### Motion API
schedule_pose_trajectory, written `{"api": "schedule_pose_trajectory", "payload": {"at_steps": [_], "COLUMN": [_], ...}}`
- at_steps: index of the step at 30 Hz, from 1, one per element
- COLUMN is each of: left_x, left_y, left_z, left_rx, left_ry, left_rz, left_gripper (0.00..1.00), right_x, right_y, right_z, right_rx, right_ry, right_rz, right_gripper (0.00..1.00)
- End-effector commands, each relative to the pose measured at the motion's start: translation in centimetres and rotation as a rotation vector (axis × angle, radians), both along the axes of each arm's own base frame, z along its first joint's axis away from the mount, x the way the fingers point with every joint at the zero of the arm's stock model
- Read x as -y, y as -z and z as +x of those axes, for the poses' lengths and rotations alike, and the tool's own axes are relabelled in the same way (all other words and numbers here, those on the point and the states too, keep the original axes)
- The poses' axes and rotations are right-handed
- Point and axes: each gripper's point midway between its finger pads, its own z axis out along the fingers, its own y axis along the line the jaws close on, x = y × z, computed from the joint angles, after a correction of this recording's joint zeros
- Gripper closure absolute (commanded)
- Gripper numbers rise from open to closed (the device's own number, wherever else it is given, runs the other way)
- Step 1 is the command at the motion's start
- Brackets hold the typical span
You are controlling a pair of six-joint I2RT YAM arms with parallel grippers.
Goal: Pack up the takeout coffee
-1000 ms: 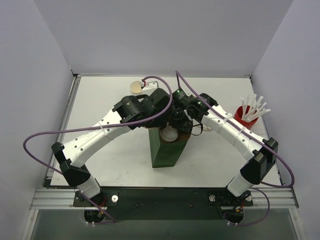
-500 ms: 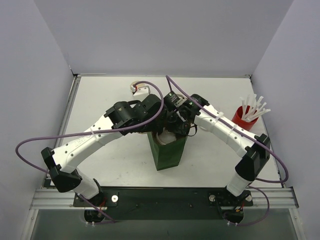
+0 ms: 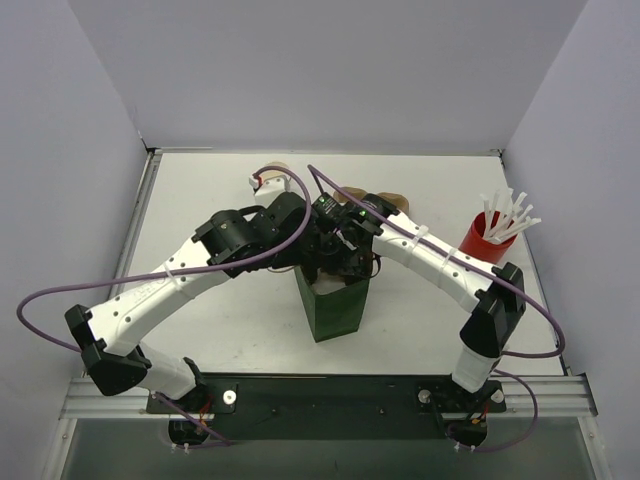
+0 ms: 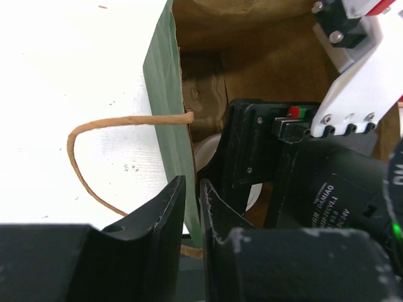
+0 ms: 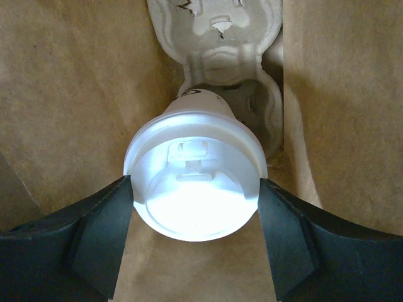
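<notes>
From above, the left arm (image 3: 190, 265) and the right arm (image 3: 440, 260) meet over the open mouth of a green paper bag (image 3: 335, 310). The bag stands upright at the centre of the white surface (image 3: 200, 200). What the arms carry at their tips is hidden by their own black wrists. A red cup of white straws (image 3: 487, 238) stands at the right of the frame, well apart from the bag.

In the left wrist view, the left end effector (image 4: 191, 189) sits at the bottom of the frame. Its two dark fingers (image 4: 167, 214) stand close together, one on each side of the bag's green wall. I cannot tell whether they press the paper or only flank it. A brown paper handle (image 4: 94, 157) loops out from the wall onto the surface at the left. Inside the bag, the black body of the right arm fills the right half of the frame. A pale curve of the takeout coffee (image 4: 203, 156) shows just past the wall.

In the right wrist view, the right end effector (image 5: 195, 185) pinches the takeout coffee (image 5: 192, 207) by the rim of its white lid (image 5: 189, 170). One finger touches each side of that rim. The cup is inside the bag with brown paper walls to left and right, above a pale moulded cup carrier (image 5: 220, 38) that lies at the top of the frame. Its base is at the carrier's nearer hole; whether it is seated there I cannot tell.
</notes>
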Motion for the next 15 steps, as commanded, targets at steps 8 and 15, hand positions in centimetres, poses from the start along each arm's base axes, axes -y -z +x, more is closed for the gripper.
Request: {"api": "schedule_pose_trajectory", "payload": {"at_steps": [8,15], "left_x": [-0.6,-2.3], "left_y": [-3.6,-5.2], "left_z": [1.8,4.3], "left_rx": [0.113,0.166], "left_ry": [0.014,0.000], "left_rz": [-0.122,-0.165], "left_gripper": [0.63,0.62], "right_x": [0.7,0.7], "right_y": [0.2,0.4], "right_z": [-0.7,-0.7], "right_rx": [-0.011,-0.012], "right_ry": [-0.026,-0.034], "right_rz": [-0.064,-0.074], "right_gripper": [0.63,0.63]}}
